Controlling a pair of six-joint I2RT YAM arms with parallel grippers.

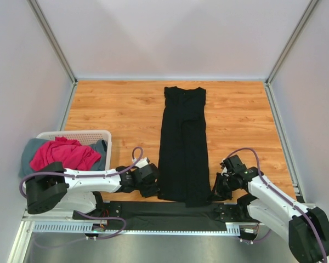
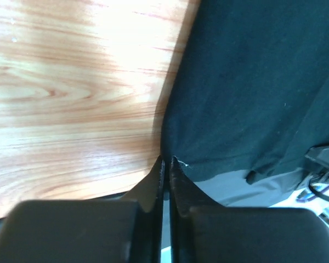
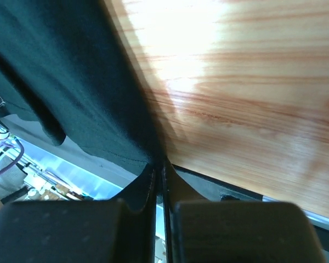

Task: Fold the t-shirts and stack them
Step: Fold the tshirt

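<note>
left tool (image 2: 165, 160) has its jaws pressed together on the near-left corner of the black t-shirt (image 1: 183, 142), and right tool (image 3: 158, 163) is pinched shut the same way on the near-right corner, each at about 6 o'clock on the worktop (image 1: 115, 109). the black t-shirt lies flat in the middle as a long narrow strip running from 12 o'clock down to 6 o'clock, its sides already turned in, so the lengthwise folding looks done. what remains for this shirt, as i judge it, is to carry the near hem toward 12 o'clock to halve the strip, perhaps twice, and then set it down as the base of a stack. no folded pile is visible anywhere. at about 8 o'clock the white slotted basket (image 1: 93, 134) holds a crumpled pink t-shirt (image 1: 63, 153) on top of grey cloth (image 1: 30, 150), none of it unfolded or sorted. the task reads as early: one shirt partly folded, the others not begun.
</note>
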